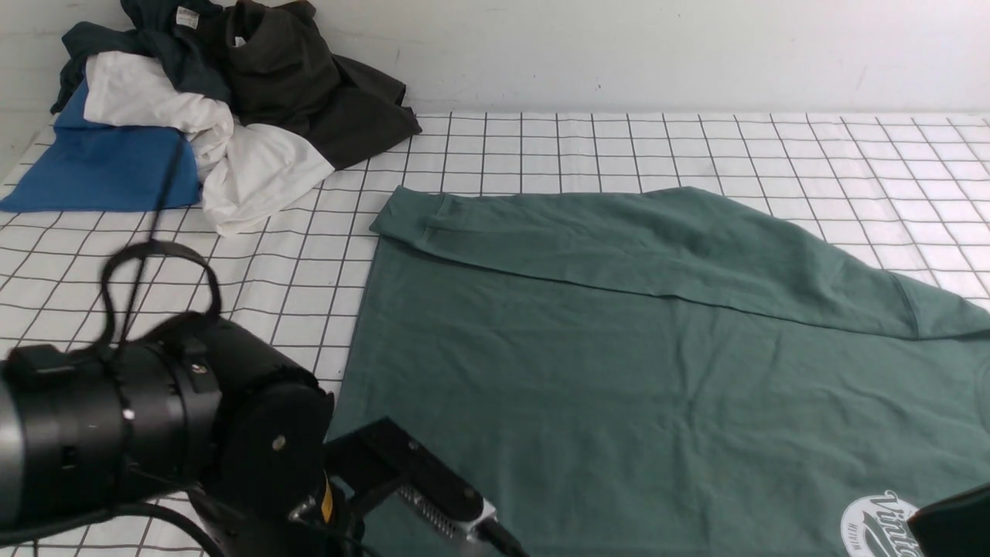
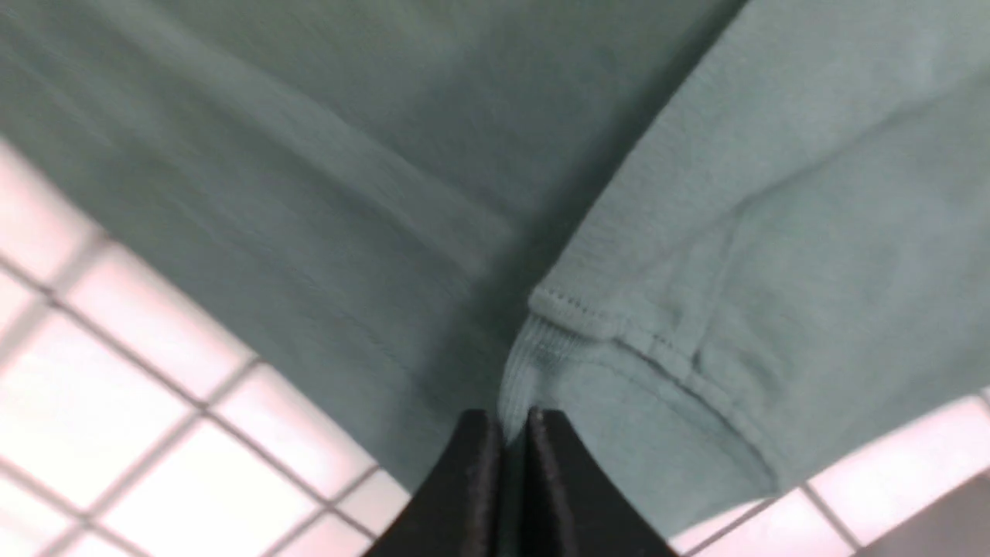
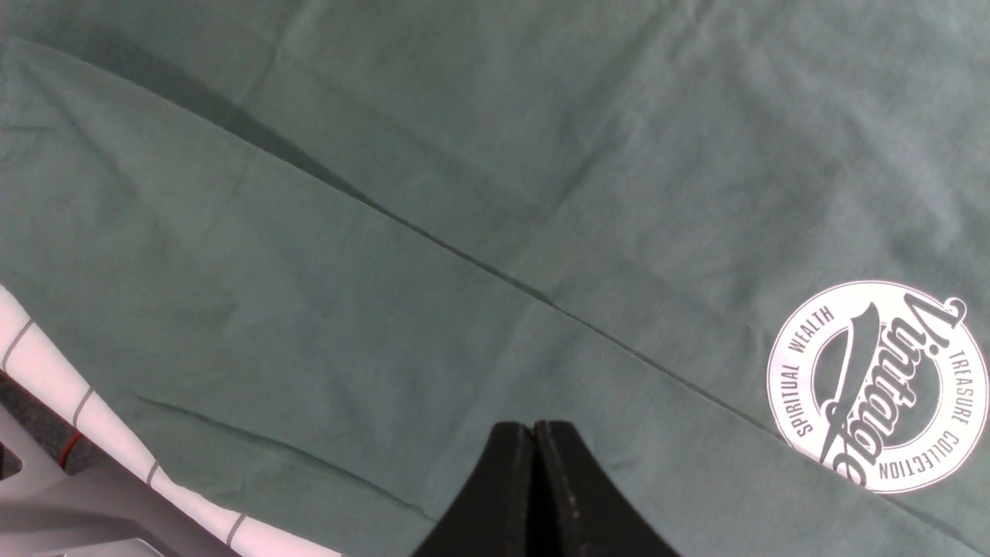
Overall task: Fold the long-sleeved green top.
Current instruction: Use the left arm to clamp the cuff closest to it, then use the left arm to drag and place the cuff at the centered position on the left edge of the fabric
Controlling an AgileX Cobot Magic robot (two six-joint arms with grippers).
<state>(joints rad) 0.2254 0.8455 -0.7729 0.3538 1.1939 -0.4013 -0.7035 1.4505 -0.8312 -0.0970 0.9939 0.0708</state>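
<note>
Pinching the cuff (image 2: 611, 402) of the green long-sleeved top (image 2: 309, 193), the left claw (image 2: 506, 424) is squeezed tight on it. The right claw (image 3: 534, 427) is closed together.

- plain white wall (image 1: 696, 46) at the back — matte, a few faint marks
- work surface (image 1: 619, 147) white with thin black grid lines, runs up to the wall
- light even, shadows soft
</note>
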